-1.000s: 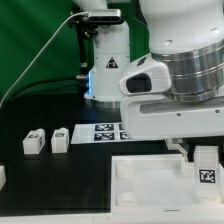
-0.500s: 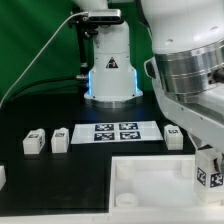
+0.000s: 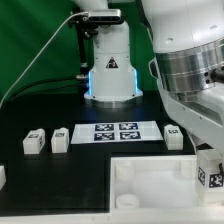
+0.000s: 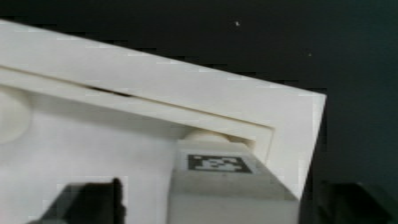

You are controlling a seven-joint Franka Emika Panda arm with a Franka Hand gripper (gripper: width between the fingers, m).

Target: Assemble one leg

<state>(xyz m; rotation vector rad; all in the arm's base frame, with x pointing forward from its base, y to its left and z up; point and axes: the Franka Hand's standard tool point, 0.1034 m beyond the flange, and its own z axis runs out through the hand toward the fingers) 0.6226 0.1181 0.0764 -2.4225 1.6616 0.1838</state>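
My gripper (image 3: 208,172) is at the exterior view's lower right, open around the leg (image 3: 207,178), a small white block with a tag. It stands upright at the far right corner of the large white square panel (image 3: 150,180). In the wrist view the leg (image 4: 224,175) runs between my two dark fingers (image 4: 93,203), and its far end meets the panel's corner (image 4: 267,115). Three more legs lie on the black table: two at the left (image 3: 34,142) (image 3: 60,139) and one at the right (image 3: 173,136).
The marker board (image 3: 115,131) lies flat behind the panel, between the loose legs. The robot base (image 3: 110,65) stands at the back in front of a green curtain. A white part (image 3: 2,176) shows at the left edge.
Between one second and half a second ago the arm swung toward the exterior view's right and the leg sank slightly toward the panel's corner. Since then my gripper has opened.
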